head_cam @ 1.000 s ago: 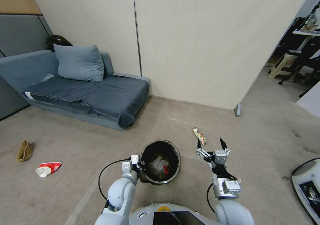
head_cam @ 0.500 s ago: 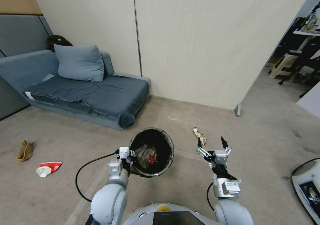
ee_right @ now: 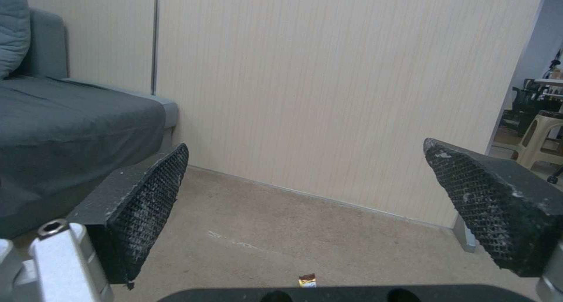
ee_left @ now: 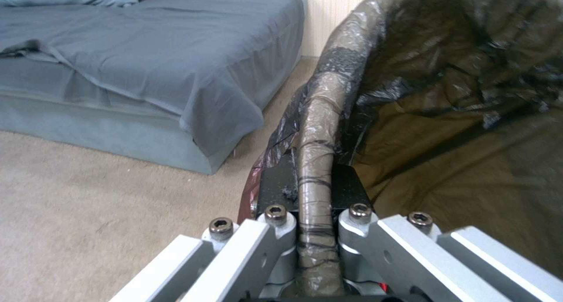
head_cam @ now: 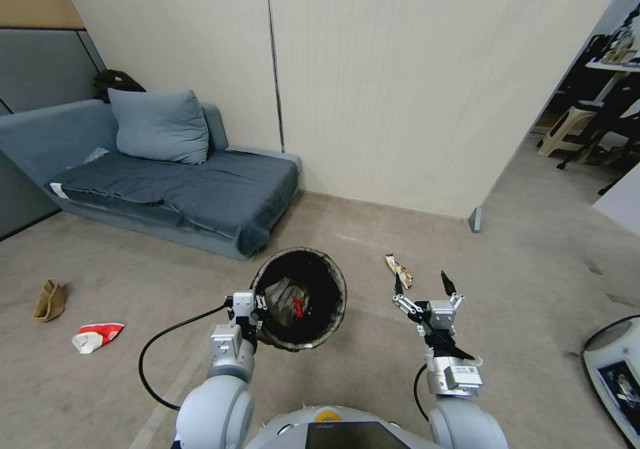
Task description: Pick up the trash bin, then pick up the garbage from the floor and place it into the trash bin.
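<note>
Black-lined trash bin (head_cam: pixel 300 299), tilted, litter inside

Head cam sat high on the robot, looked forward and down over both arms at the floor (head_cam: pixel 133 256), sofa (head_cam: pixel 173 189) and panel wall (head_cam: pixel 400 89). Left wrist cam sat right behind the left gripper (ee_left: pixel 314 192), very close on the trash bin (ee_left: pixel 319 117) rim, facing the sofa (ee_left: pixel 147 60). Right wrist cam looked out between the spread fingers (ee_right: pixel 147 205) of the right gripper (ee_right: pixel 316 209), low, toward the wall (ee_right: pixel 328 86). All three shared sofa and floor; head and right wrist also shared the wall.
</note>
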